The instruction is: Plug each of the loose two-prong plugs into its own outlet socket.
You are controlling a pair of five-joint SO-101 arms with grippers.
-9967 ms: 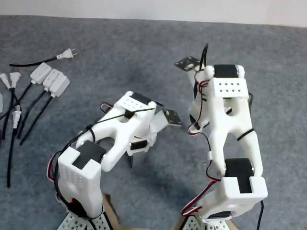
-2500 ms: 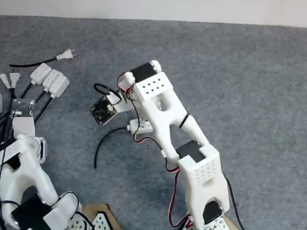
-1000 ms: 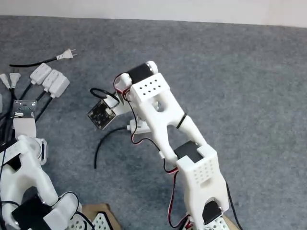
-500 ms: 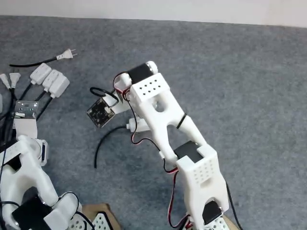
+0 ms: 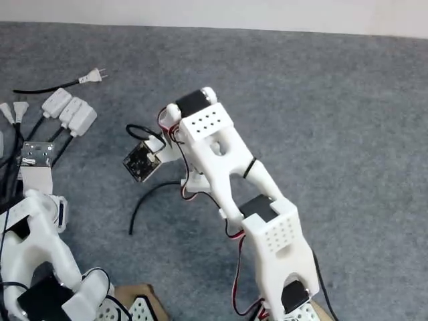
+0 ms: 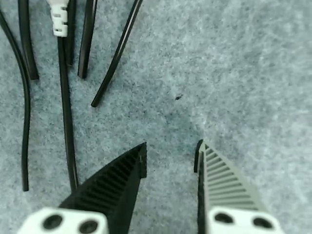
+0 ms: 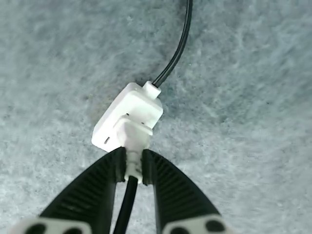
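right pincer (image 7: 134, 156), newly shifted, around plug (image 7: 133, 133)

- Three outlet sockets (image 5: 69, 110) lie side by side at upper left of the high view.
- A loose plug (image 5: 93, 75) lies behind them.
- Two plugs (image 5: 13, 111) lie at the left edge.
- A fourth plug (image 7: 134, 139) butts against a lone socket (image 7: 127, 119), pinched by the right gripper (image 7: 131, 168).

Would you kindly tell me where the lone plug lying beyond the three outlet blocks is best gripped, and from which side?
Grip the plug by its white body from above, one finger on each long side. It lies flat on the carpet, with its prongs pointing away from its black cord, so holding it behind the prongs should leave them free for insertion.
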